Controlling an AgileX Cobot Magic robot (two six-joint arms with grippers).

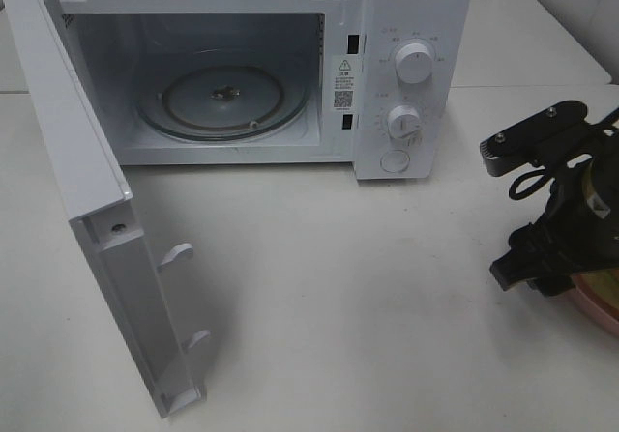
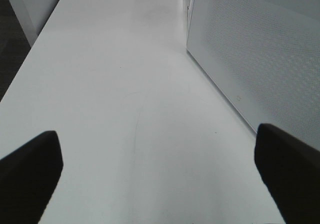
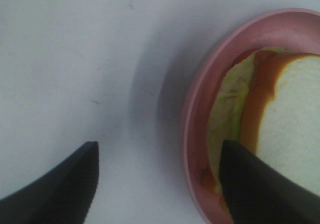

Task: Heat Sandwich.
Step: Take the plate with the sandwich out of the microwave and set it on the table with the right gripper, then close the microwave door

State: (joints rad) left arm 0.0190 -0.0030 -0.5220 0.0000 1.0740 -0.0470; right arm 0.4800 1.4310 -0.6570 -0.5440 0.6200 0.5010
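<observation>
Starting at the left, your microwave door (image 1: 102, 210) hangs swung wide, the cavity showing its glass turntable (image 1: 224, 100) bare. The microwave (image 1: 411, 74) sits at the back of the white table (image 1: 338, 297). Your left pincer (image 2: 160, 169) is spread fully, nothing between its fingers, over bare table beside the door. Far right – your right pincer (image 3: 157, 184) is partly spread, straddling the pink plate (image 3: 200, 83) rim, one finger above the sandwich (image 3: 290, 119) lying in the plate – gripping nothing.
</observation>
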